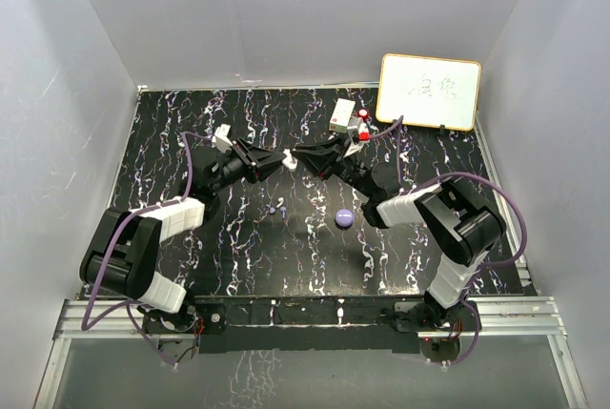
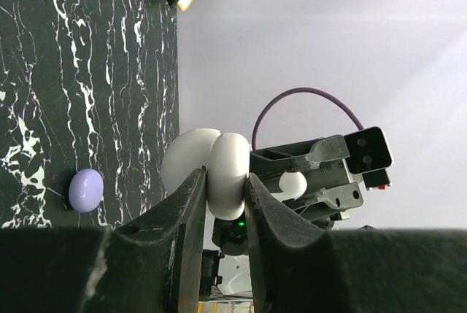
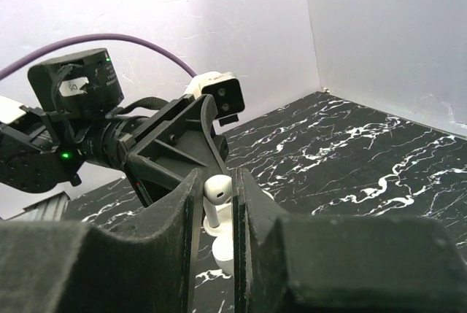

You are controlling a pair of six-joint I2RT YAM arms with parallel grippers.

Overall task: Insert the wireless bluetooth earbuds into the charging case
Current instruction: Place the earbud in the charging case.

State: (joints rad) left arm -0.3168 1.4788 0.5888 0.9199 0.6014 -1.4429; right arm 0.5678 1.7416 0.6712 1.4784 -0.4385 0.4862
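Pinching on the left: the left gripper (image 2: 224, 179) was clamped on the white charging case (image 2: 195, 158), both fingers pressed against its rounded shells, and the case was held clear of the black marbled table (image 1: 238, 256).
Right gripper (image 3: 218, 176): it was closed to a narrow gap on a white earbud (image 3: 217, 190), with the bulb end up between the pads and the stem pointing down.
Meeting point: the two grippers faced each other tip to tip above the middle of the table. The white earbud sat just beside the white charging case, but it could not be told whether they touched.
Case halves: two rounded white halves showed side by side in the left wrist view, so the white charging case appeared hinged open.
Purple case (image 1: 344, 218): this round lilac case lay on the table near the right arm, apart from both grippers.
Purple earbuds (image 1: 272, 210): two tiny purple pieces lay close together on the table nearer the grippers than the arm bases, too small for detail.
Back edge: a whiteboard (image 1: 429, 92) stood at the far right corner, with a small white box (image 1: 342, 115) and a red knob (image 1: 363, 115) just to its left.
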